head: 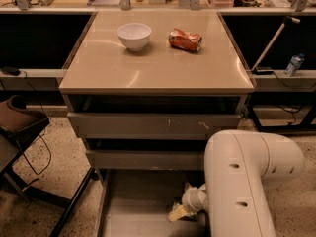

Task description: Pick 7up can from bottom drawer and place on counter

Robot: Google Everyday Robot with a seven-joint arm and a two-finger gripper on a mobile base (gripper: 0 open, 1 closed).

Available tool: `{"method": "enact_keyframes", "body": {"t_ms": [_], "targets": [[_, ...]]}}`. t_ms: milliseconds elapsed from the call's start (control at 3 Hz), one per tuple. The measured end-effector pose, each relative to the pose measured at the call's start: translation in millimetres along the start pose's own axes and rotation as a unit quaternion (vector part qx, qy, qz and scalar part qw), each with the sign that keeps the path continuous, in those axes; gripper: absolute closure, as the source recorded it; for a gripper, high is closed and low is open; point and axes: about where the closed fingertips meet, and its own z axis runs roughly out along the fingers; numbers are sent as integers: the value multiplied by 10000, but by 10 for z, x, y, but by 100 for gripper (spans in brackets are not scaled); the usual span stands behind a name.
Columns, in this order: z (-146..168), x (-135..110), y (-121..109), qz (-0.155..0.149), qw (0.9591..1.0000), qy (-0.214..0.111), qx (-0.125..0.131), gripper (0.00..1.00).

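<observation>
The 7up can does not show anywhere in the view. No green can lies on the bare part of the bottom drawer (132, 207), so if it is in there, it sits at the right side, hidden behind the robot's arm (242, 181) or the wrist.

The gripper (178, 212) is down inside that drawer, low over the floor near its right half, with the pale tip pointing left and downward. That placement fits a reach for something lying on the drawer floor. Whether the gripper is open, closed or holding anything cannot be told from here.

The bottom drawer is pulled well out, further than the two shallower drawers (148, 125) above it. The arm needs that opening to come in from above, and its thick white elbow bends down past their fronts for the same reason.

Above, the counter (158, 70) has a wide bare front area — the likely spot for setting the can down. At the back stand a white bowl (134, 35), upright, and just to its right a dented orange can (185, 39) lying on its side, the two near each other but apart. Judged from this, the pick is under way and the placing is not yet done.
</observation>
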Motion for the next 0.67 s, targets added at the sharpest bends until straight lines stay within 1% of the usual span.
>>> {"method": "enact_keyframes", "body": {"t_ms": [333, 667], "targets": [[264, 226, 34, 297, 9995, -88, -33, 0], [613, 534, 33, 767, 9962, -390, -130, 0]]}}
